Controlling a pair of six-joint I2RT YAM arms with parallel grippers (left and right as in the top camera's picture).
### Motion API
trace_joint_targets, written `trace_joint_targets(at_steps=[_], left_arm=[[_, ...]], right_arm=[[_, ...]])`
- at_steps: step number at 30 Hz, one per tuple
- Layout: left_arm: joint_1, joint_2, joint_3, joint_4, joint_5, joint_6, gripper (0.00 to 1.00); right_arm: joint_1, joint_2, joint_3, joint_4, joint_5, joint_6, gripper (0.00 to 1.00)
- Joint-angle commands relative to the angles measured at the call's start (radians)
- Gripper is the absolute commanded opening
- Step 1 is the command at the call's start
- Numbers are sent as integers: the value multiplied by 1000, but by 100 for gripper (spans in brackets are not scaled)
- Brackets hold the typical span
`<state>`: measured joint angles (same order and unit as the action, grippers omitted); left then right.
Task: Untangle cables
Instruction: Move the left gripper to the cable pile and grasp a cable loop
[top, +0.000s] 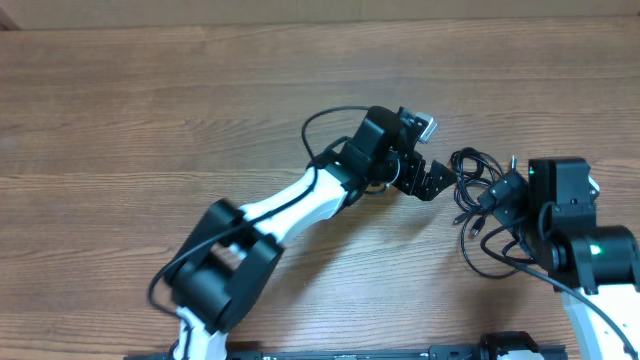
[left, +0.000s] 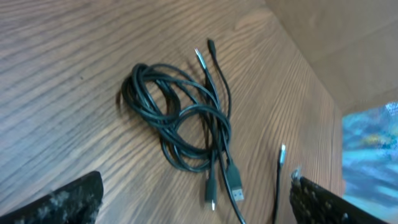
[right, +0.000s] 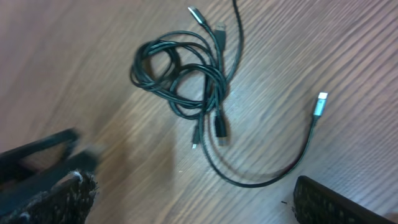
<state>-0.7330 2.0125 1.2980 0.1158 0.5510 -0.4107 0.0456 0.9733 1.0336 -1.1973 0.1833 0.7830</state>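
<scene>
The left gripper (left: 194, 186) stands wide open, its two black fingers at the bottom corners of its own wrist view with nothing between them. The right gripper (right: 196, 180) is spread just as wide and is also empty.

Just ahead of both lie the thin black cables (left: 180, 124), a small tangled coil resting on the brown wood-grain table (top: 150, 100) with no finger touching it. From overhead the coil sits between the two grippers, the left one just beside its left edge and the right one partly over its right side, so the right arm looks slightly nearer. The tangle's long axis runs roughly from the far side of the table toward the robot's base.

The overhead view hides part of the bundle under the right arm. The wrist views show the knotted loops and several small plug ends fanning out. Both wrist views show a loose black strand with a silver plug (right: 321, 99) curving away from the coil.
</scene>
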Motion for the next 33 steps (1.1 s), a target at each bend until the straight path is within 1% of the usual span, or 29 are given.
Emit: trace_joint_targets(at_steps=[1, 2, 3, 6, 10, 14, 19, 24, 25, 27, 31, 32, 33], left_arm=[[-7, 77, 13, 110, 52, -144, 91], [-7, 96, 13, 148, 48, -178, 86], [-7, 112, 13, 173, 38, -201, 85], [-10, 143, 13, 210, 15, -226, 86], [-28, 172, 13, 247, 7, -226, 87], [-55, 180, 13, 249, -84, -225, 89], [-85, 181, 13, 255, -220, -226, 88], [-88, 188, 13, 268, -279, -228, 86], [-88, 192, 13, 268, -292, -244, 86], [-88, 198, 13, 272, -297, -267, 87], [-89, 227, 14, 306, -283, -268, 86], [-89, 238, 14, 317, -268, -273, 87], [-89, 250, 14, 336, -241, -283, 90]], right_arm=[[-2, -52, 2, 5, -59, 25, 100], [-2, -61, 2, 2, -66, 24, 100], [-2, -67, 2, -1, -75, 25, 100], [-2, -76, 2, -6, -101, 25, 100], [-2, -76, 2, -2, -105, 25, 100], [-2, -76, 2, 15, -111, 29, 100], [-2, -76, 2, 30, -111, 29, 100], [-2, -76, 2, 41, -110, 28, 100], [-2, -76, 2, 41, -109, 28, 100], [-2, -76, 2, 43, -98, 28, 100], [-2, -76, 2, 43, -97, 28, 100], [-2, -76, 2, 40, -97, 28, 100], [-2, -76, 2, 36, -97, 28, 100]])
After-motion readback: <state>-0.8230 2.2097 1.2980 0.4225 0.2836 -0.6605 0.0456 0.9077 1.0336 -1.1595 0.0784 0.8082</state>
